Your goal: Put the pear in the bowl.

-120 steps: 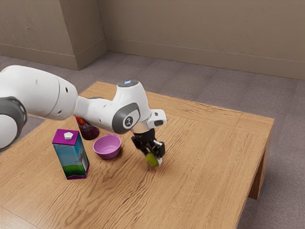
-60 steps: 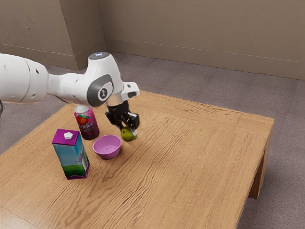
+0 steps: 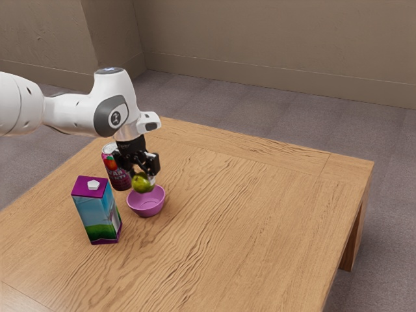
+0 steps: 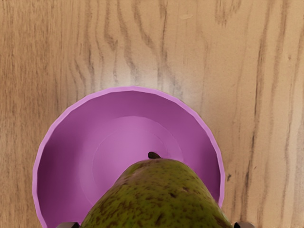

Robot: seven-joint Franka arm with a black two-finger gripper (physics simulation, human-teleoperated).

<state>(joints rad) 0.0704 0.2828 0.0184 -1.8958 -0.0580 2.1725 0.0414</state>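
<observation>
Closed snugly around a pear [image 3: 143,184], the gripper [image 3: 143,175] hovers above the bowl [image 3: 147,207]; off-centre release risks a rim bounce.

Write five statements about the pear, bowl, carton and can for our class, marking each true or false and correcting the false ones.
1. The tool grips the pear. True.
2. The pear lies on the bowl's floor. False: it is held up over the bowl.
3. The carton lies on its side. False: it stands upright.
4. The can stands upright. True.
5. The bowl is green. False: it is pinkish purple.
</observation>
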